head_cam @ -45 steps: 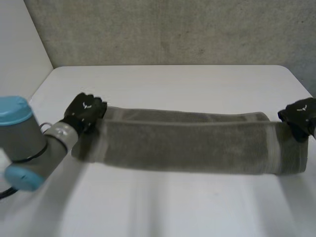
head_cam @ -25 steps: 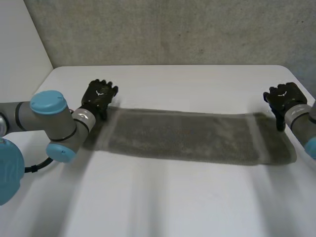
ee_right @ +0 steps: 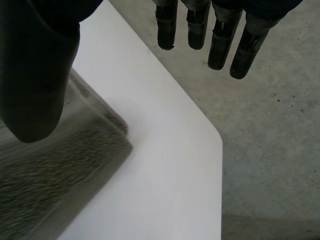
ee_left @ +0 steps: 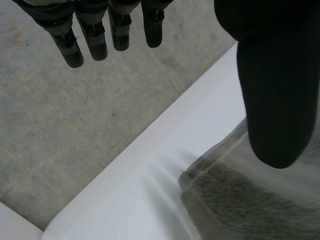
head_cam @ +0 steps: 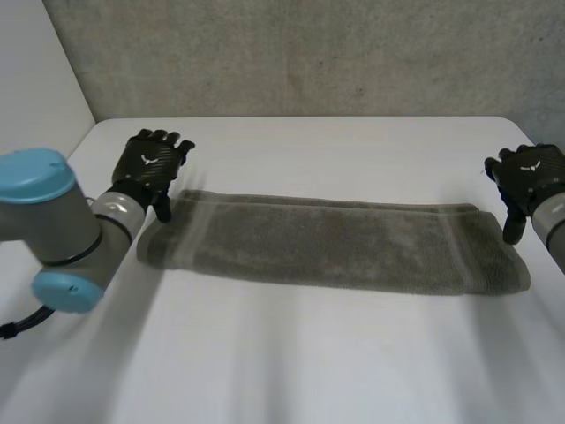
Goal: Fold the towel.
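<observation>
1. head view: you are looking down on a white surface (head_cam: 335,146) with a grey wall (head_cam: 309,53) behind it. a grey-brown towel (head_cam: 331,243) lies flat across the middle as one long band, running from the robot's left to its right. a second layer shows along its far edge, and a paler stripe crosses it near each short end. the left hand (head_cam: 152,165) is at the towel's left end, just past the far corner. its fingers are spread and straight, its thumb points down toward that corner, and it holds nothing. the left arm (head_cam: 62,230) with its light-blue caps comes in low at that side. the right hand (head_cam: 528,177) is at the towel's right end, fingers apart, thumb hanging just beside the far corner, also holding nothing.

2. left wrist view: the left hand's fingers (ee_left: 92,30) are straight and well apart from its thumb (ee_left: 275,90). the towel's corner (ee_left: 240,200) lies on the surface (ee_left: 150,175) under the thumb. you cannot tell whether the thumb touches the cloth. grey floor (ee_left: 75,125) shows beyond the surface's edge.

3. right wrist view: the right hand's fingers (ee_right: 220,35) are straight and wide of its thumb (ee_right: 35,75). the towel's corner (ee_right: 55,185) lies below the thumb, near the rounded corner of the surface (ee_right: 165,165). grey floor (ee_right: 270,125) lies beyond.
</observation>
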Robot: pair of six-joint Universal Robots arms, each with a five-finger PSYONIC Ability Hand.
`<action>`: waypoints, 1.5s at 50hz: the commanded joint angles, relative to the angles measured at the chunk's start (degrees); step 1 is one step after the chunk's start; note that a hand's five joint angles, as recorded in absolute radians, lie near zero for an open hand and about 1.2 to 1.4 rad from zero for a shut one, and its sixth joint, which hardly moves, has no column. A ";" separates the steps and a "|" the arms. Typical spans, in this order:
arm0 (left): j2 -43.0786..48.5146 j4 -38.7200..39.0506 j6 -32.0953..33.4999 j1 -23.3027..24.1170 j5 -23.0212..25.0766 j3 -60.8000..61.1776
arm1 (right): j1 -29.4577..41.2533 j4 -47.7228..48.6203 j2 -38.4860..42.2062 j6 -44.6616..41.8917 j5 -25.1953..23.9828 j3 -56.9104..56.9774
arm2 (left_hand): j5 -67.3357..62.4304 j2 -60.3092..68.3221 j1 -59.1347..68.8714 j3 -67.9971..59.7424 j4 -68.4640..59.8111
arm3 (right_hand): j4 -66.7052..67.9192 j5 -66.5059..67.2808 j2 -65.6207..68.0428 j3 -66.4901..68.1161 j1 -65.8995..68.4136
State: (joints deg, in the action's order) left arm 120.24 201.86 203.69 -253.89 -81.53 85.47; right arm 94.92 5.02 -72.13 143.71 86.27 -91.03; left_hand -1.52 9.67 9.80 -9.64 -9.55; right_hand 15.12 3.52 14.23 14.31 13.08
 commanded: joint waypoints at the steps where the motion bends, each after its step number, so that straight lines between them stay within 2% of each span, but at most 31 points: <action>1: -7.91 0.38 -12.49 -0.64 0.40 9.44 | -0.35 -0.53 -3.80 -0.09 -1.64 -8.02 | 1.52 0.33 0.20 -0.36 -0.45 | -5.12 -3.52 -4.23 -4.31 -3.08; 5: -9.32 1.08 -20.68 -1.25 0.49 13.40 | -2.45 -0.10 -3.89 -0.18 -2.25 -12.22 | 1.52 0.33 0.20 -0.36 -0.45 | 2.50 4.10 3.39 3.31 4.54; 7: -9.33 1.78 -22.35 -1.52 0.58 14.37 | -3.15 0.34 -3.89 -0.18 -2.34 -13.19 | 1.52 0.33 0.20 -0.36 -0.45 | 6.19 7.80 7.09 7.00 8.23; 15: -8.97 8.62 -23.34 -1.61 0.58 18.06 | -6.32 7.71 0.93 -0.79 -7.87 -16.54 | 1.52 0.33 0.20 -0.36 -0.45 | 9.09 10.69 9.98 9.90 11.13; 22: -9.15 13.03 -23.25 -1.52 0.58 20.71 | -6.59 11.95 3.93 -1.06 -8.14 -16.46 | 1.52 0.33 0.20 -0.36 -0.45 | 15.48 17.09 16.38 16.29 17.52; 25: -9.41 13.30 -23.25 -1.52 0.58 21.23 | -6.94 12.38 5.51 -1.23 -8.23 -15.75 | 1.52 0.33 0.20 -0.36 -0.45 | 22.55 24.15 23.44 23.36 24.59; 27: -9.50 13.30 -23.25 -1.52 0.58 21.32 | -7.29 12.47 6.56 -1.58 -8.23 -14.88 | 1.52 0.33 0.20 -0.36 -0.45 | 38.61 40.21 39.50 39.42 40.65; 28: -9.59 13.30 -23.25 -1.52 0.58 21.32 | -7.29 12.47 6.57 -1.59 -8.23 -14.87 | 1.52 0.33 0.20 -0.36 -0.45 | 38.69 40.30 39.59 39.50 40.73; 29: -9.59 13.30 -23.25 -1.43 0.58 21.32 | -7.55 12.39 7.18 -1.76 -7.79 -14.44 | 1.52 0.33 0.20 -0.36 -0.45 | 56.68 58.28 57.58 57.49 58.72; 30: -9.59 13.30 -23.25 -1.43 0.58 21.32 | -7.55 12.39 7.18 -1.76 -7.79 -14.43 | 1.52 0.33 0.20 -0.36 -0.45 | 56.86 58.46 57.76 57.67 58.90; 31: -9.68 13.30 -23.25 -1.52 0.58 21.32 | -8.42 12.38 7.18 -1.59 -7.18 -13.91 | 1.52 0.33 0.20 -0.36 -0.45 | 64.79 66.40 65.69 65.61 66.84; 36: -9.85 13.39 -23.25 -1.61 0.58 21.32 | -12.04 12.39 4.81 -3.17 -3.13 -13.56 | 1.52 0.33 0.20 -0.36 -0.45 | 64.88 66.48 65.77 65.69 66.92; 38: -9.94 13.39 -23.25 -1.61 0.58 21.32 | -12.56 13.00 4.37 -5.54 -1.64 -13.38 | 1.52 0.33 0.20 -0.36 -0.45 | 64.88 66.48 65.77 65.69 66.92; 40: -10.20 13.39 -23.34 -1.69 0.58 21.32 | -14.22 15.10 4.20 -12.80 0.47 -12.86 | 1.52 0.33 0.20 -0.36 -0.45 | 64.88 66.48 65.77 65.69 66.92; 41: -10.21 13.39 -23.34 -1.70 0.58 21.32 | -14.23 15.11 4.19 -12.84 0.47 -12.85 | 1.52 0.33 0.20 -0.36 -0.45 | 64.88 66.48 65.77 65.69 66.92; 43: -10.38 13.39 -23.42 -1.70 0.58 21.32 | -17.12 17.56 3.76 -21.32 1.79 -11.46 | 1.52 0.33 0.20 -0.36 -0.45 | 64.88 66.48 65.77 65.69 66.92; 44: -10.47 13.39 -23.51 -1.70 0.58 21.32 | -17.13 17.57 3.75 -21.36 1.79 -11.45 | 1.52 0.33 0.20 -0.36 -0.45 | 64.88 66.48 65.77 65.69 66.92; 45: -10.56 13.39 -23.51 -1.70 0.58 21.32 | -17.13 18.09 3.75 -25.10 2.14 -9.53 | 1.52 0.33 0.20 -0.36 -0.45 | 64.88 66.48 65.77 65.69 66.92; 46: -10.56 13.39 -23.51 -1.70 0.58 21.32 | -15.48 18.18 3.75 -27.66 2.67 -7.95 | 1.52 0.33 0.20 -0.36 -0.45 | 64.88 66.48 65.77 65.69 66.92; 49: -10.56 13.39 -23.51 -1.78 0.58 21.32 | -11.33 18.19 3.49 -27.60 3.20 -6.17 | 1.52 0.33 0.20 -0.36 -0.45 | 64.88 66.48 65.77 65.69 66.92; 51: -10.56 13.39 -23.51 -1.78 0.58 21.32 | -0.05 18.19 2.00 -25.16 4.08 -1.98 | 1.52 0.33 0.20 -0.36 -0.45 | 64.88 66.48 65.77 65.69 66.92; 52: -10.47 13.39 -23.51 -1.78 0.58 21.32 | 0.00 18.19 2.00 -25.14 4.08 -1.95 | 1.52 0.33 0.20 -0.36 -0.45 | 64.88 66.48 65.77 65.69 66.92; 54: -10.47 13.47 -23.51 -1.78 0.58 21.32 | 9.62 18.36 2.95 -22.69 4.52 2.16 | 1.52 0.33 0.20 -0.36 -0.45 | 64.88 66.48 65.77 65.69 66.92; 57: -10.56 13.47 -23.51 -1.78 0.58 21.32 | 13.89 18.36 4.37 -22.33 4.52 4.02 | 1.52 0.33 0.20 -0.36 -0.45 | 64.88 66.48 65.77 65.69 66.92; 59: -10.56 13.47 -23.51 -1.78 0.58 21.32 | 24.73 18.36 8.74 -22.59 4.69 8.13 | 1.52 0.33 0.20 -0.36 -0.45 | 64.88 66.48 65.77 65.69 66.92; 60: -10.56 13.47 -23.51 -1.87 0.58 21.32 | 24.79 18.36 8.76 -22.59 4.69 8.15 | 1.52 0.33 0.20 -0.36 -0.45 | 64.88 66.48 65.77 65.69 66.92; 62: -10.56 13.47 -23.51 -1.87 0.58 21.32 | 33.19 17.92 13.84 -22.77 4.43 11.48 | 1.52 0.33 0.20 -0.36 -0.45 | 64.88 66.48 65.77 65.69 66.92; 70: -10.12 14.00 -23.42 -1.87 0.49 21.32 | 42.27 18.54 22.55 -22.68 3.46 14.48 | 1.52 0.33 0.20 -0.36 -0.45 | 64.88 66.48 65.77 65.69 66.92; 75: -9.77 14.18 -23.25 -1.87 0.58 21.32 | 43.86 18.10 26.77 -22.59 3.99 16.93 | 1.52 0.33 0.20 -0.36 -0.45 | 64.88 66.48 65.77 65.69 66.92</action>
State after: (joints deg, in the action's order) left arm 110.11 215.79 180.28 -255.80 -81.02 106.79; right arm 136.75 23.37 -50.29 121.10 90.03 -76.36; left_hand -1.51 9.66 9.74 -9.63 -9.53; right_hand 76.89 66.35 75.42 77.34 76.26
